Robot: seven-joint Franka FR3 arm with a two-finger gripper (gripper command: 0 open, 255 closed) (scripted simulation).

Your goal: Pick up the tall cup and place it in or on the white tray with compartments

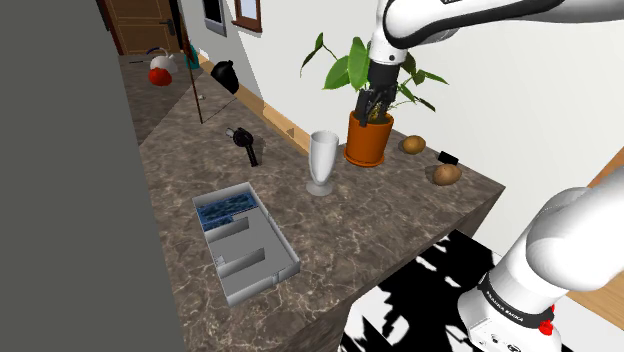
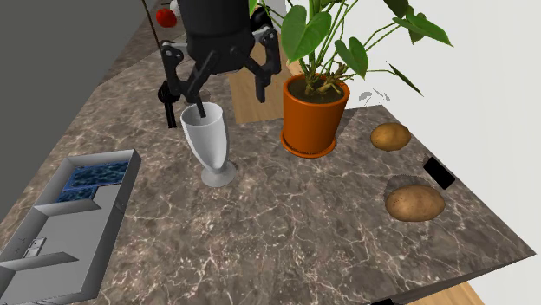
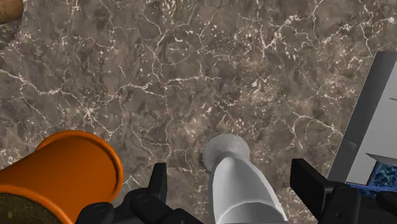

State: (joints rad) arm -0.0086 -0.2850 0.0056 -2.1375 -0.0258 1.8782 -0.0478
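The end effector [image 3: 232,177] is wide open, holding nothing, over one tall cup [image 2: 206,140]. One tray [image 2: 109,232] is partly cut off.

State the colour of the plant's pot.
The pot is orange, clearest in the second exterior view.

The white arm with dark joints [image 1: 560,250] rises from its base, then reaches toward the shoulder view's upper left. The wrist points downward. All-black two-finger gripper [image 2: 215,102] — fingers [image 3: 158,184] spread wide apart, tips down.
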